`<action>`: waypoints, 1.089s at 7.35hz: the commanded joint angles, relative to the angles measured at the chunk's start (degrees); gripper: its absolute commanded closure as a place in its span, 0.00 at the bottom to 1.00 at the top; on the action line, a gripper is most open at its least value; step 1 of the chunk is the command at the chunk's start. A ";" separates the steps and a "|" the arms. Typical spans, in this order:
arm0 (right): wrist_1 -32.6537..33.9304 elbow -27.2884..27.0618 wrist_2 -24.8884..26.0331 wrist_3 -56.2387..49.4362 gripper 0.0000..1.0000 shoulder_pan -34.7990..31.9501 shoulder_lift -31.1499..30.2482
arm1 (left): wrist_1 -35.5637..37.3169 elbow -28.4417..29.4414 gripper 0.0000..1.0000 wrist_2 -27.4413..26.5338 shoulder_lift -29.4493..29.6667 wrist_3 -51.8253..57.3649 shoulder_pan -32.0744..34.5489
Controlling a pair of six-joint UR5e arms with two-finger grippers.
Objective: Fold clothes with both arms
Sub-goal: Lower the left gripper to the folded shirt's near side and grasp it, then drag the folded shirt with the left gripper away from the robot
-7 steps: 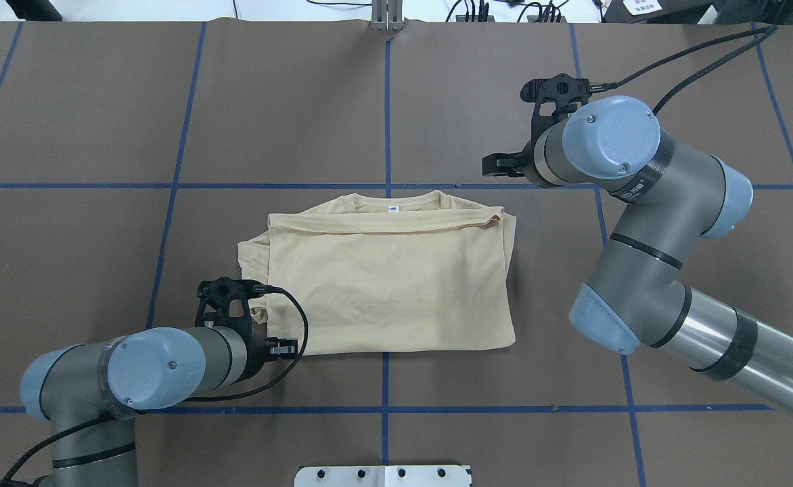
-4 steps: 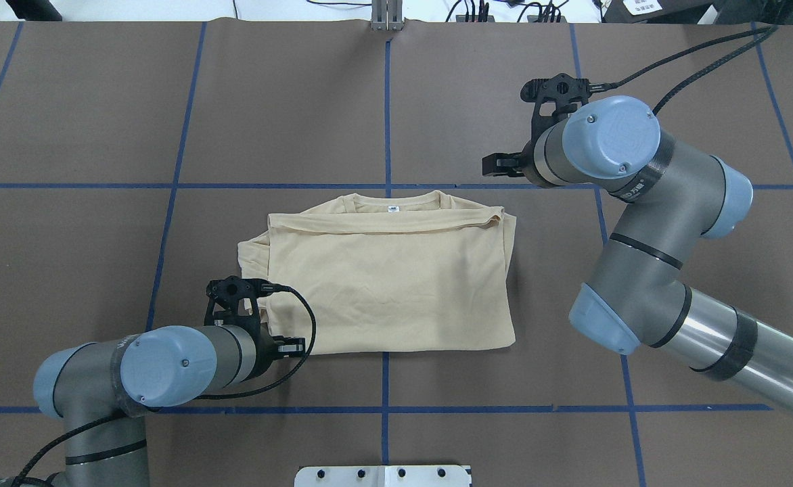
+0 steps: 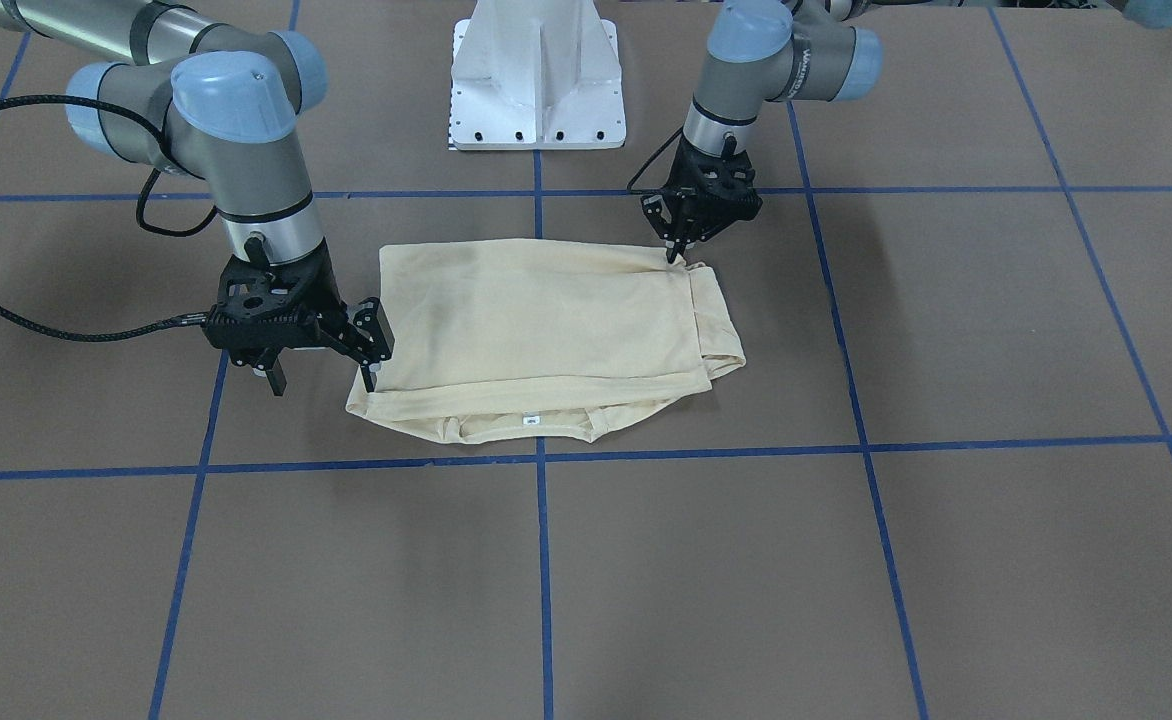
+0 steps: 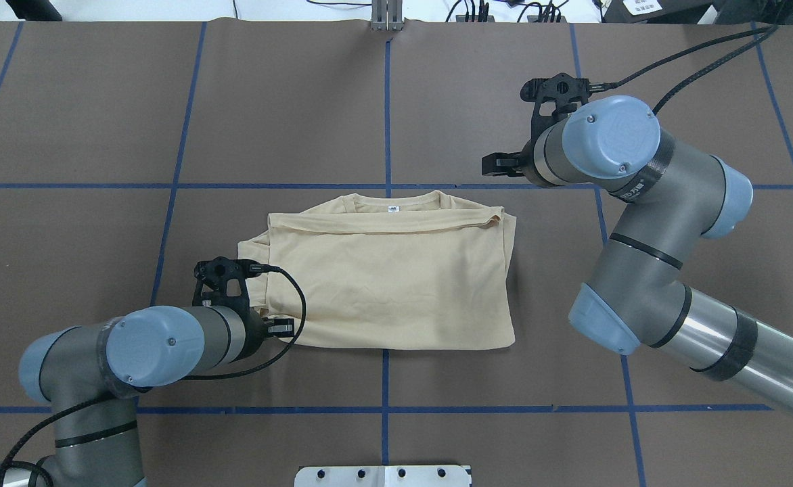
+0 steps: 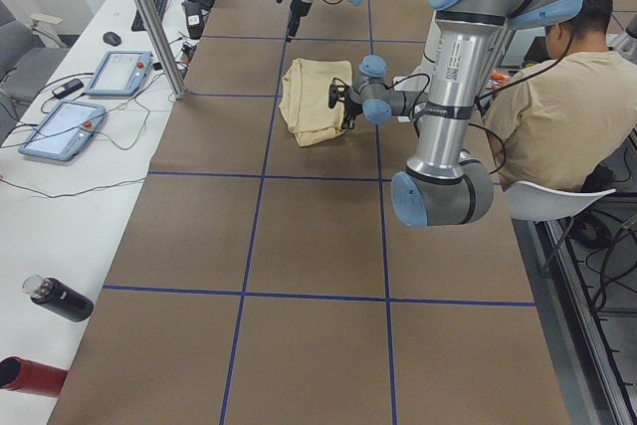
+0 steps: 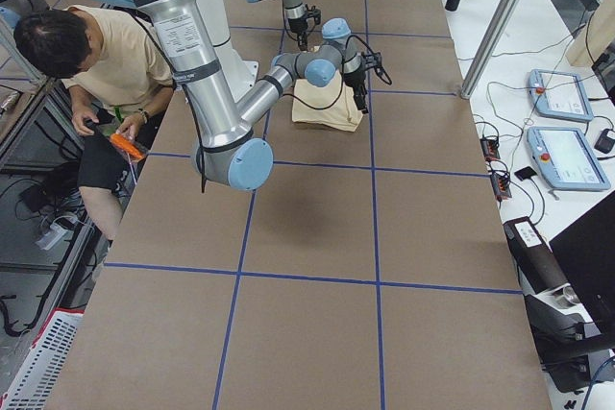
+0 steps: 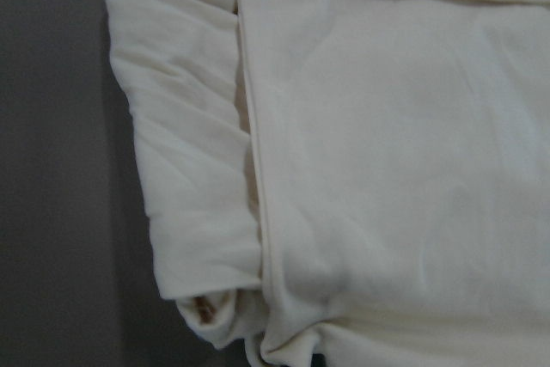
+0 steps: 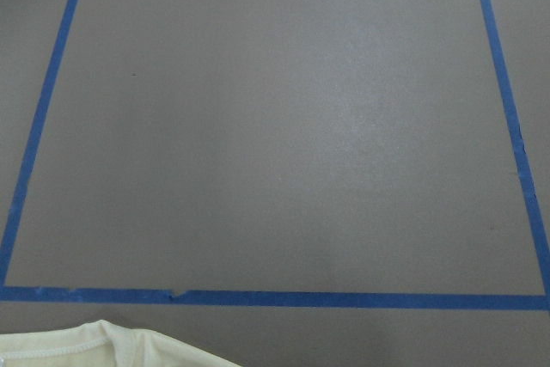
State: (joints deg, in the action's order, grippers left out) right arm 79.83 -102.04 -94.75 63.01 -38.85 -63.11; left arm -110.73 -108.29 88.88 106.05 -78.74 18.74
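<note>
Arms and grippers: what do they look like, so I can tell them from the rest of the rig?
The left arm and right arm are grey metal tubes with rounded light blue joint caps and black bands. Each ends in a black, open-framed two-finger gripper, the left gripper and the right gripper, fed by a black braided cable.

Shirt (image 4: 390, 284): pale yellow, folded flat, plain side up, collar (image 4: 369, 200) and white tag (image 4: 392, 208) showing.
Where: between the left gripper (image 3: 676, 252), at one corner, and the right gripper (image 3: 322, 382), fingers spread, beside another.
</note>
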 commanded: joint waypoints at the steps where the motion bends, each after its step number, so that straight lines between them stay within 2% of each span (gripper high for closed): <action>1: -0.02 0.09 0.00 0.00 0.00 0.09 0.00 | 0.17 2.53 1.00 -0.02 -0.32 7.86 7.32; 2: -0.02 0.17 0.00 0.00 0.00 0.09 0.00 | -0.61 6.65 1.00 -0.02 0.56 12.95 12.24; 3: -0.02 0.26 0.00 0.09 0.00 0.26 0.00 | -0.71 11.21 1.00 0.07 4.22 19.18 18.20; 4: -0.11 0.26 0.00 0.09 0.00 0.26 0.00 | -0.71 19.61 1.00 0.24 11.65 22.90 22.61; 5: -0.11 0.18 0.00 0.35 0.00 0.35 0.00 | -5.41 31.35 1.00 0.50 20.86 23.63 25.18; 6: -0.11 0.26 0.00 0.44 0.00 0.44 0.00 | -13.46 43.91 1.00 1.99 28.35 24.51 26.08; 7: -0.11 0.26 0.00 0.44 0.00 0.44 0.00 | -19.11 53.52 1.00 2.35 34.60 25.82 26.78; 8: -0.11 0.18 0.00 0.70 0.00 0.53 0.00 | -19.25 55.97 1.00 3.83 37.88 26.01 27.05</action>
State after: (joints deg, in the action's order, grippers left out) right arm 79.72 -101.80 -94.75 63.50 -38.40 -63.10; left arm -126.86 -59.47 91.26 137.99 -53.53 45.05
